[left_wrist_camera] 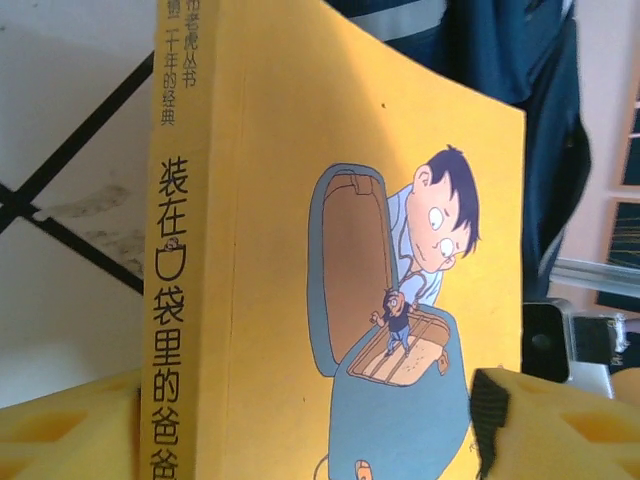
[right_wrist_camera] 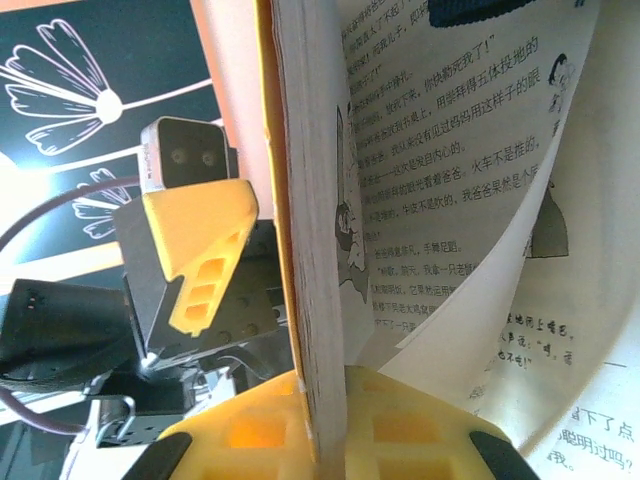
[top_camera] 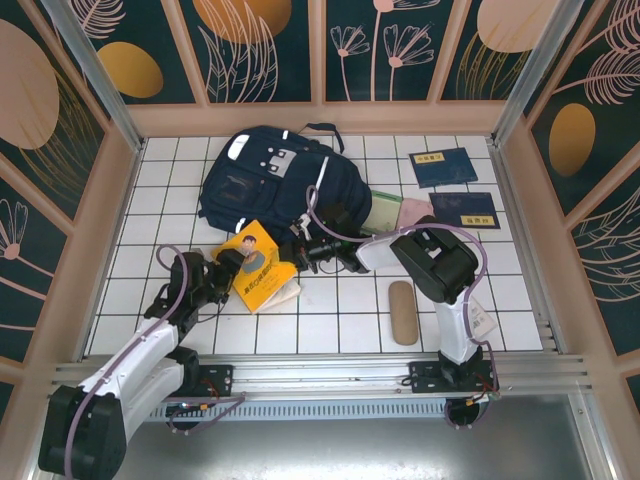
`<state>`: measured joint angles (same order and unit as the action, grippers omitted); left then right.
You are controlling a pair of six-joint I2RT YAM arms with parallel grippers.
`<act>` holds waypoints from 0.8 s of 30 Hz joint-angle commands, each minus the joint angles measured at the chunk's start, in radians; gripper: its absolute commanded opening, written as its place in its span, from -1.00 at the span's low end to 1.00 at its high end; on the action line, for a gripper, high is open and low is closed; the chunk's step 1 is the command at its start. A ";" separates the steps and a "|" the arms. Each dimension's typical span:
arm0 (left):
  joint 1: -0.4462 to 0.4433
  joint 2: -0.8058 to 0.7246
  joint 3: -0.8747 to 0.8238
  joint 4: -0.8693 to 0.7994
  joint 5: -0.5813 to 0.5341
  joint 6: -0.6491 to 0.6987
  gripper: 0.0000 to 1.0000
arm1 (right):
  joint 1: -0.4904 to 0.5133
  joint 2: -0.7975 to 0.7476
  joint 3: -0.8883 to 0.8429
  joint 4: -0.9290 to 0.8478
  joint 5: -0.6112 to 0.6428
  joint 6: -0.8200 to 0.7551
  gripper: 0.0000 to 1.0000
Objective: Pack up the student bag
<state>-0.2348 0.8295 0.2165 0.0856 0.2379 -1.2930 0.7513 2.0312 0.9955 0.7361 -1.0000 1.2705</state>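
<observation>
Bag (top_camera: 275, 180): navy, white stripes, grey patches up top, lying flat. R gripper (right_wrist_camera: 320, 405) clamped on book (top_camera: 258, 268); L gripper (left_wrist_camera: 310, 400) jaws apart.

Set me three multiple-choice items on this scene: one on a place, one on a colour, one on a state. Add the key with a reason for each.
1. Where do the two navy booklets lie?
A. To the right of the student bag
B. Inside the bag
C. By the left arm's base

2. What colour is the cover of the book held in front of the bag?
A. Green
B. Yellow
C. Red

3. How is the right gripper?
A. Open, holding nothing
B. Shut on a strap
C. Shut on the book

Key:
1 A, both lie at the far right in the top view.
2 B, the left wrist view shows its yellow cover.
3 C, the right wrist view shows it clamping the book's edge.
</observation>
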 commanded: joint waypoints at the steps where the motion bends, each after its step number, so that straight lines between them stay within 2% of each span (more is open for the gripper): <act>1: 0.008 -0.019 -0.042 0.147 0.000 -0.038 0.36 | -0.014 -0.050 -0.016 0.156 -0.020 0.076 -0.82; 10: 0.009 -0.029 -0.030 0.190 -0.017 -0.042 -0.34 | -0.011 -0.059 -0.031 0.174 -0.009 0.090 -0.81; 15: 0.009 -0.069 -0.008 0.151 -0.032 -0.024 -0.71 | -0.013 -0.061 -0.038 0.154 0.001 0.078 -0.77; 19: 0.009 -0.102 0.021 0.100 -0.045 0.006 -0.98 | -0.012 -0.087 -0.023 0.009 0.041 -0.017 -0.52; 22: 0.009 -0.129 0.051 0.046 -0.063 0.032 -1.00 | -0.013 -0.117 -0.007 -0.099 0.073 -0.087 -0.14; 24: 0.008 -0.144 0.068 0.016 -0.075 0.044 -1.00 | -0.012 -0.143 0.010 -0.203 0.110 -0.161 0.02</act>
<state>-0.2287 0.7219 0.2180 0.1055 0.1936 -1.2907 0.7376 1.9621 0.9684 0.6655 -0.9413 1.2343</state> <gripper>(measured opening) 0.182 0.486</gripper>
